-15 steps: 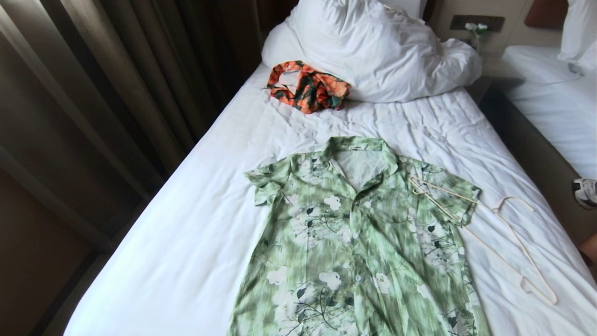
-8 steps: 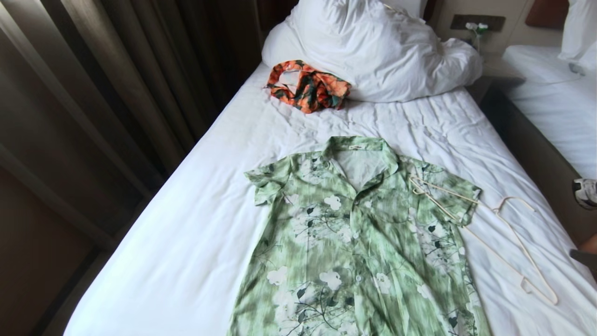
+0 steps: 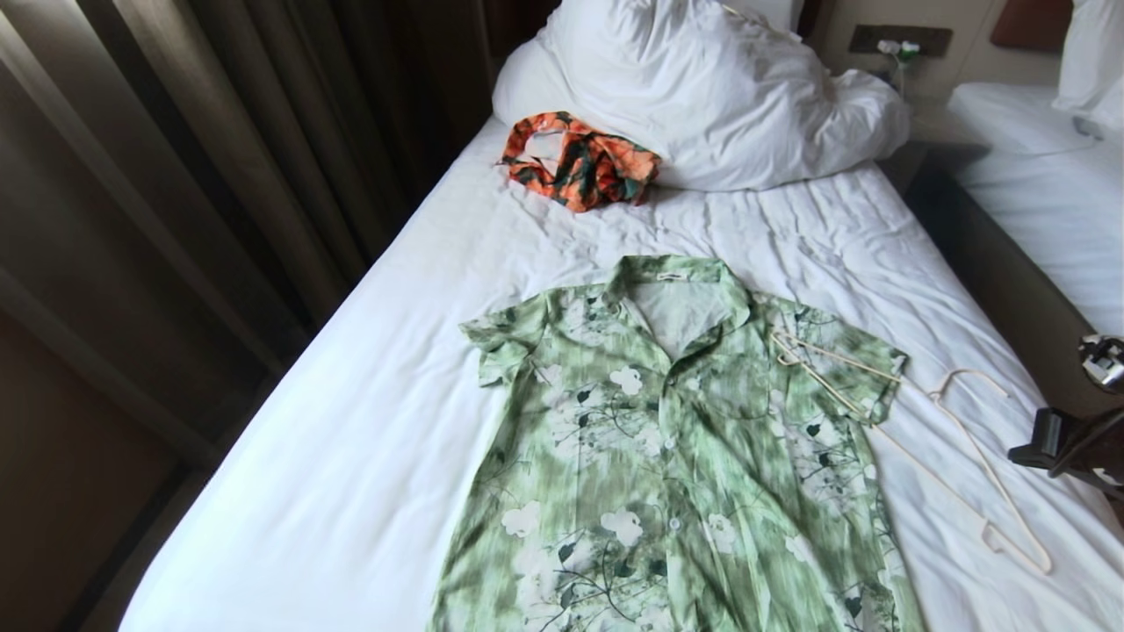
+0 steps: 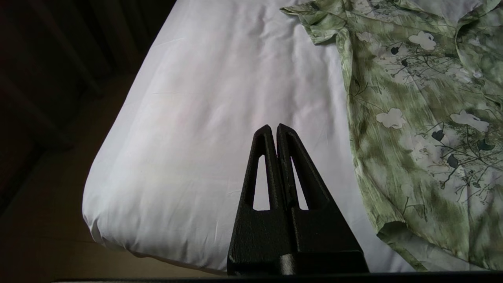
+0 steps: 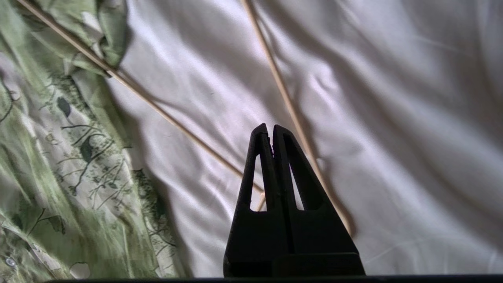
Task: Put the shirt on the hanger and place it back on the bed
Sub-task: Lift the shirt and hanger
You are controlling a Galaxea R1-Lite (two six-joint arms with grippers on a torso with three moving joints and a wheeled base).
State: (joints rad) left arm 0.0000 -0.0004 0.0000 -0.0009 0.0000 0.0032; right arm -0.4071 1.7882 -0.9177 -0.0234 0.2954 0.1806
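The green floral shirt (image 3: 676, 439) lies flat on the bed (image 3: 351, 439), collar toward the pillows. The cream wire hanger (image 3: 966, 439) lies to its right, one end resting on the shirt's sleeve. My right arm (image 3: 1067, 443) reaches in from the right edge beside the hanger. Its right gripper (image 5: 269, 126) is shut and empty, hovering just above the hanger's wires (image 5: 283, 94) and clear of the shirt's edge (image 5: 51, 157). My left gripper (image 4: 274, 126) is shut and empty, over the bare sheet (image 4: 216, 98) left of the shirt (image 4: 424, 118).
An orange-and-dark-green garment (image 3: 580, 162) lies against the bulky white pillows (image 3: 702, 88). Dark curtains (image 3: 219, 175) run along the bed's left side. A second white bed (image 3: 1045, 193) stands across a narrow gap on the right, where a white shoe (image 3: 1105, 358) shows.
My right arm has come into the head view from the right edge and now hangs beside the hanger. The shirt and hanger have not moved.
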